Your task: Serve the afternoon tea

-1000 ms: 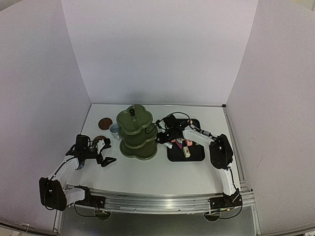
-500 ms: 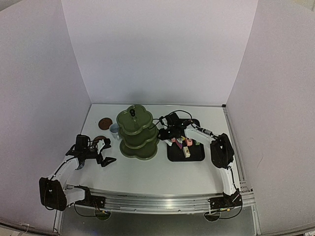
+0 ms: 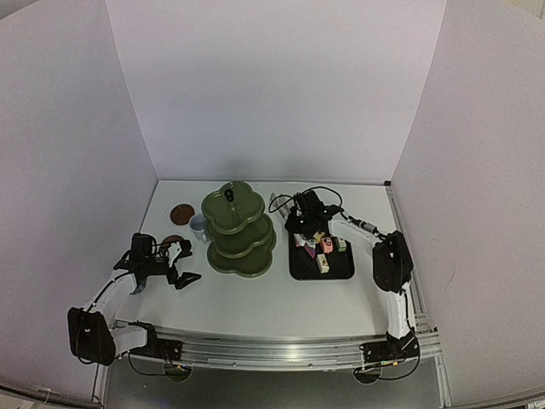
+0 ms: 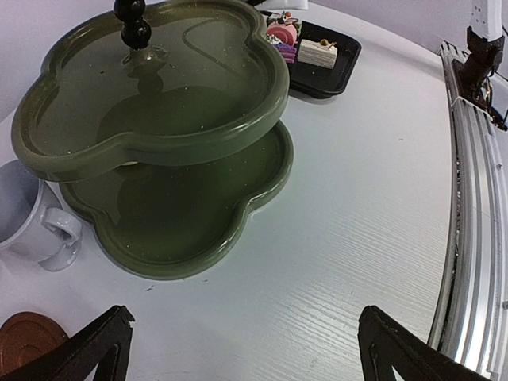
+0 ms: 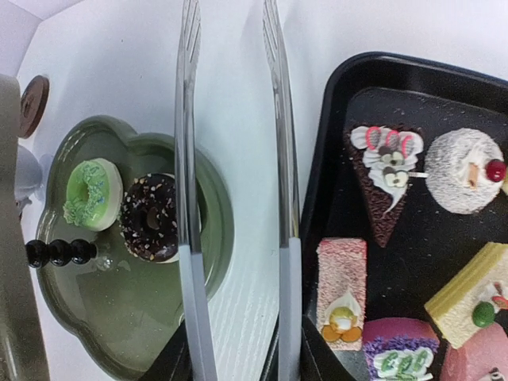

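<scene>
Left wrist view: the cup (image 4: 25,216) runs off the left edge, the coaster (image 4: 25,341) off the lower left corner. Right wrist view: the tongs (image 5: 186,198) leave the frame at top and bottom edges.

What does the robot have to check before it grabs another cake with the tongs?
1. Grip: the right gripper holds the metal tongs: ok.
2. Tong tips apart and empty: ok.
3. Cakes waiting on the black tray, such as the pink cake: ok.
4. Free room on the stand beside the green doughnut and chocolate doughnut: ok.
5. The left gripper open and out of the way: ok.
6. Tongs lined up over a cake: not ok, they point between stand and tray.
</scene>
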Robot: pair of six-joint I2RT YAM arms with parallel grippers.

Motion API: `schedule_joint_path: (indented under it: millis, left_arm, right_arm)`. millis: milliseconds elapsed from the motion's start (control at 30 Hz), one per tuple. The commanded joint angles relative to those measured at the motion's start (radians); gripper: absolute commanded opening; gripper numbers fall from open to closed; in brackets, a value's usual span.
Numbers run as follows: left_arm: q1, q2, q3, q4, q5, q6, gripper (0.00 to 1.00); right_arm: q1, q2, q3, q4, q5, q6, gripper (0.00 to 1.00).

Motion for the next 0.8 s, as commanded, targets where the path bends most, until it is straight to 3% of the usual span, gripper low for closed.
schedule_joint_path:
  millis: [0,500,767]
  left_arm:
    - [-0.006,-0.020,0.021,0.012,0.011,0.018,1.00]
    - [-0.006,-0.057,-0.001,0.073,0.002,-0.022,1.00]
    - [-0.005,-0.064,-0.011,0.085,0.003,-0.020,1.00]
  right_arm:
    - [-0.007,-0.187,-0.070,0.016,0.096,0.034,0.35]
    - [0.038,-0.576,-0.393,-0.436,0.191,0.023,0.35]
    - [0.068,-0.592,-0.442,-0.516,0.167,0.032,0.35]
